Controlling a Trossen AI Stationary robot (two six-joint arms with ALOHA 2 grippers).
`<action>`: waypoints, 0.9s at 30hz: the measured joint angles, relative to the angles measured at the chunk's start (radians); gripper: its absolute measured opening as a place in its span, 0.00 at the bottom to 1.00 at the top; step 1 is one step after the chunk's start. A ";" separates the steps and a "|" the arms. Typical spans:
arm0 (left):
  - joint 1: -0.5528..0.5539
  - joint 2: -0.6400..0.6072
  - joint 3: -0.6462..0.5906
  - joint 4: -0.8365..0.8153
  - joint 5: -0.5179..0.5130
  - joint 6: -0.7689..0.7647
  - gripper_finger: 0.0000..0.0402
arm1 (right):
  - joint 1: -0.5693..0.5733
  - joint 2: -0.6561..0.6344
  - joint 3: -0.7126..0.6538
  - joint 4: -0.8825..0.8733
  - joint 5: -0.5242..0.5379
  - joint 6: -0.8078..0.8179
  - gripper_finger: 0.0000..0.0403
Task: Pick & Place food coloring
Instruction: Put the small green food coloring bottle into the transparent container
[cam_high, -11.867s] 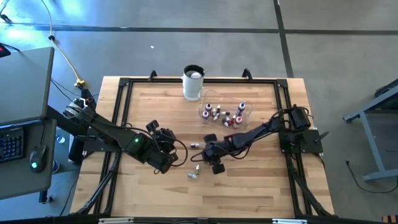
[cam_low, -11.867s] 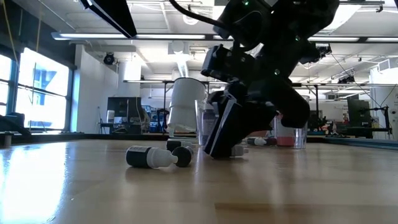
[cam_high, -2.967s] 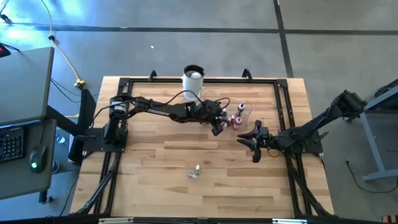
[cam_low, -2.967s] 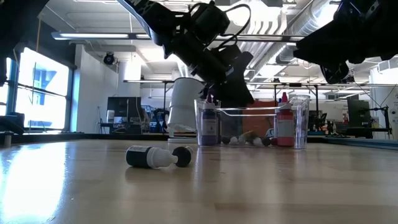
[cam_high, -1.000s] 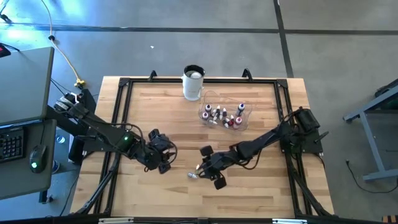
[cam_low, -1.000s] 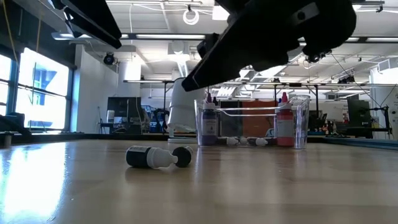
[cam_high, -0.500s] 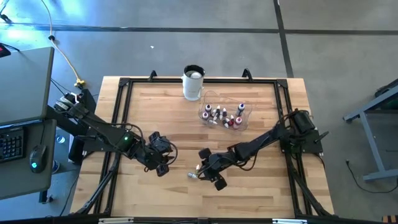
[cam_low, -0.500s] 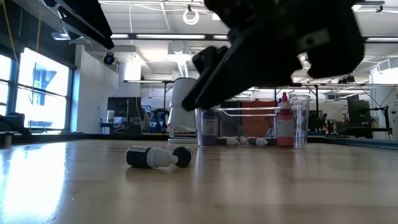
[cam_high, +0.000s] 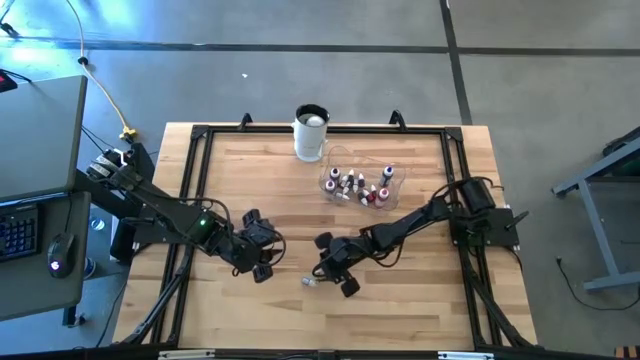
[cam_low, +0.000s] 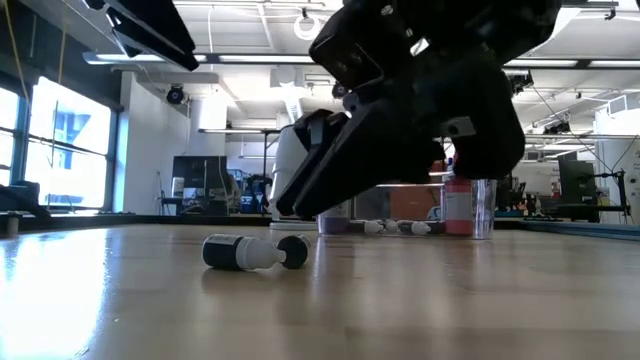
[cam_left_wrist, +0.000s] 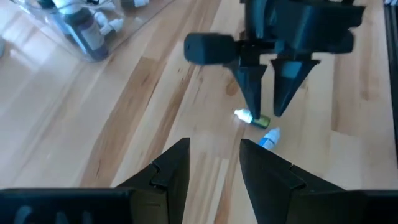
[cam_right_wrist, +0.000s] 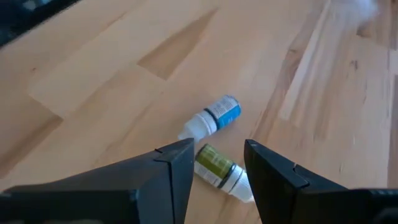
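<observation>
Two food coloring bottles lie loose on the table (cam_high: 420, 310), touching each other, at about 6 o'clock from the clear bowl (cam_high: 393, 192): a green bottle (cam_right_wrist: 217, 165) and a blue bottle (cam_right_wrist: 211, 120). The bowl holds several more bottles; the count is unclear. The right gripper (cam_right_wrist: 214, 167) hovers above the green bottle, fingers spread, nothing grasped. The left gripper (cam_left_wrist: 214, 163) hovers at 9 o'clock of the pair, fingers apart, empty. One white cup (cam_high: 310, 133) stands at 11 o'clock of the bowl.
</observation>
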 joint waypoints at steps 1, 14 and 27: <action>0.000 0.000 0.000 0.007 0.000 0.005 0.34 | -0.003 0.001 0.000 0.000 -0.003 -0.018 0.33; 0.000 0.000 0.001 0.035 0.001 0.008 0.34 | -0.035 0.085 0.013 0.002 -0.026 -0.055 0.33; 0.000 0.000 0.001 0.032 0.001 0.008 0.34 | -0.034 0.081 0.012 -0.008 -0.016 0.073 0.18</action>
